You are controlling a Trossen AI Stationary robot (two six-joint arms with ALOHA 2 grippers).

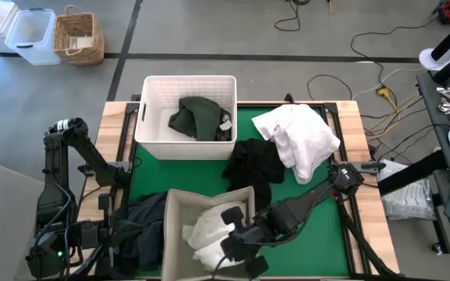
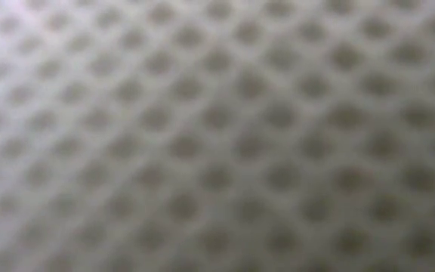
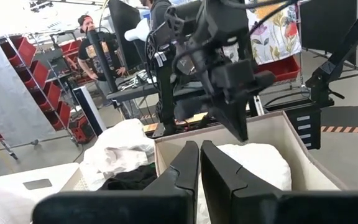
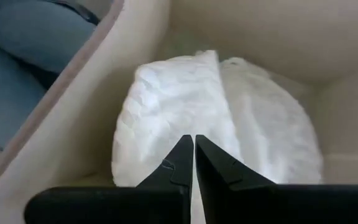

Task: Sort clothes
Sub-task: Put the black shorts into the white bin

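A beige fabric bin (image 1: 172, 204) stands at the mat's near edge with a white garment (image 4: 229, 118) in it. My right gripper (image 4: 194, 148) hovers shut just above that garment, slanting down, with nothing between its fingers; in the left wrist view the right gripper (image 3: 243, 132) is clear of the cloth. My left gripper (image 3: 199, 155) is shut and empty, level, left of the bin beside a dark blue-grey garment (image 1: 143, 226). A dark green garment (image 1: 198, 117) lies in the white basket (image 1: 151, 129). A black garment (image 1: 252, 162) and a white one (image 1: 299, 136) lie on the green mat.
The low view is filled by the white basket's perforated wall close to the lens. Beyond the table's far left stand a wicker basket (image 1: 79, 37) and white bins (image 1: 30, 35). A person (image 3: 95, 43) stands among racks and equipment in the room behind.
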